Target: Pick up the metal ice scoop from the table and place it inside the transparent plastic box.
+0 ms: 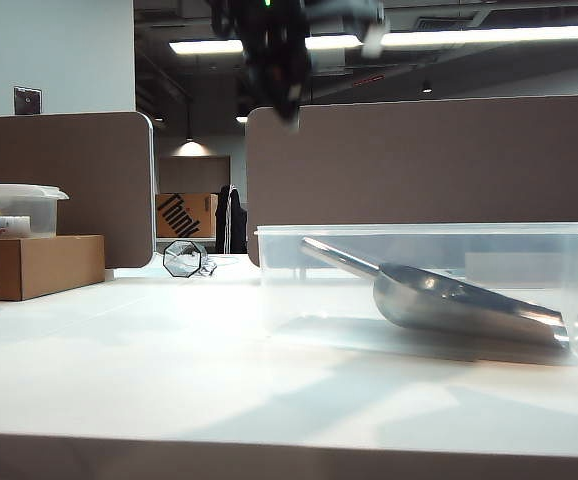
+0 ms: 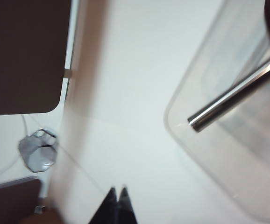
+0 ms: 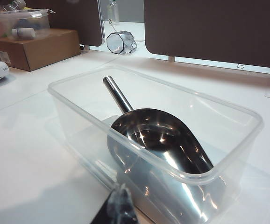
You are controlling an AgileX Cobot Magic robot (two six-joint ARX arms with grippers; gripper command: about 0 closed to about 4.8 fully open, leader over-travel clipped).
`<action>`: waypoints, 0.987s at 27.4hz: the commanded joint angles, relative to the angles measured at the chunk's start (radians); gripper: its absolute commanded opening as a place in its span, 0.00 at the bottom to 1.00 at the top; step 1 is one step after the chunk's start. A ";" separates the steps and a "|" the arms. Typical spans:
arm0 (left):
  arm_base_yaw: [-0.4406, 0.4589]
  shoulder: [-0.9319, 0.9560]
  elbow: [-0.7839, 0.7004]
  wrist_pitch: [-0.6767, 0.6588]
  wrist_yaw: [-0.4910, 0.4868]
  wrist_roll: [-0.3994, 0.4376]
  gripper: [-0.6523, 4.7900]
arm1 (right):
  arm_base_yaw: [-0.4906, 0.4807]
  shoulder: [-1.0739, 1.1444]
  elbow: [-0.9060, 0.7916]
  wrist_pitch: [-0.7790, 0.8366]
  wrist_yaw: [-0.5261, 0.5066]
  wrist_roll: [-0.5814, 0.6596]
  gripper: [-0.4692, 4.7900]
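The metal ice scoop lies inside the transparent plastic box, which sits on the table at centre-right of the ext. view. The bowl is toward the lower right of the frame and the rod handle slants up to the left, its tip just under the rim and not past it. In the right wrist view the scoop rests on the box floor, open side up, handle leaning toward the far short wall. The left gripper hangs at top centre of the ext. view, well above the box, holding nothing; the left wrist view shows its fingertips pressed together, w/ the box corner and handle end at the right of a blurred frame. The right gripper shows only as a blurred dark tip at the bottom edge of its own view, near the box wall; its jaws are shut on nothing. At left of the ext. view: a cardboard box w/ a small lidded container on top. Behind, a faceted clear object sits by the partition.
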 commanded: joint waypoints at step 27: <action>-0.300 -1.049 -0.488 0.164 0.185 -0.632 0.11 | -0.388 0.000 0.001 0.009 0.003 -0.002 0.09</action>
